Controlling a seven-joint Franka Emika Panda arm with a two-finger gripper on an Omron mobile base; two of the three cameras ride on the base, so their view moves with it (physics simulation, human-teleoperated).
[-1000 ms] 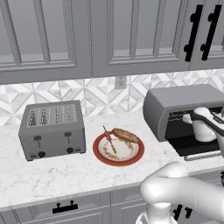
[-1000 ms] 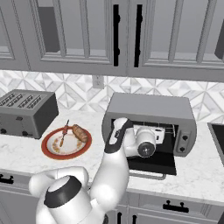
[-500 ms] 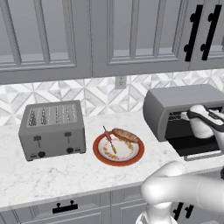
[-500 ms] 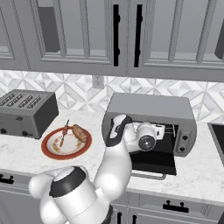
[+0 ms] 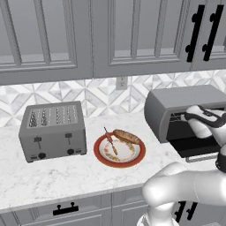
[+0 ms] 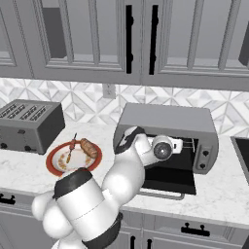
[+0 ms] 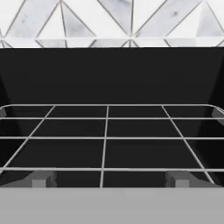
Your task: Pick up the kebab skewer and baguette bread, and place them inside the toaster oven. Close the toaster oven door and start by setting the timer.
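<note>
The kebab skewer [image 5: 110, 142] [image 6: 71, 150] and the golden-brown baguette bread [image 5: 127, 136] [image 6: 88, 147] lie side by side on a red-rimmed plate [image 5: 99, 154] [image 6: 51, 160]. To their right stands the grey toaster oven [image 5: 176, 103] [image 6: 168, 119]. The toaster oven door [image 5: 194, 148] [image 6: 168, 180] is folded down flat. My gripper [image 6: 184, 144] [image 7: 109, 179] hovers at the oven's mouth, pointing inside, open and holding nothing. The hand view looks along the bare wire rack [image 7: 105, 138] into the dark cavity.
A grey four-slot toaster [image 5: 53, 130] [image 6: 29, 126] stands left of the plate on the marble counter [image 5: 66, 176]. Wall cabinets hang overhead. The open door's silver bar handle [image 6: 160, 194] stops short of the counter's front edge.
My hand has risen slightly and edged closer to the oven opening. The plate, skewer and baguette have not moved.
</note>
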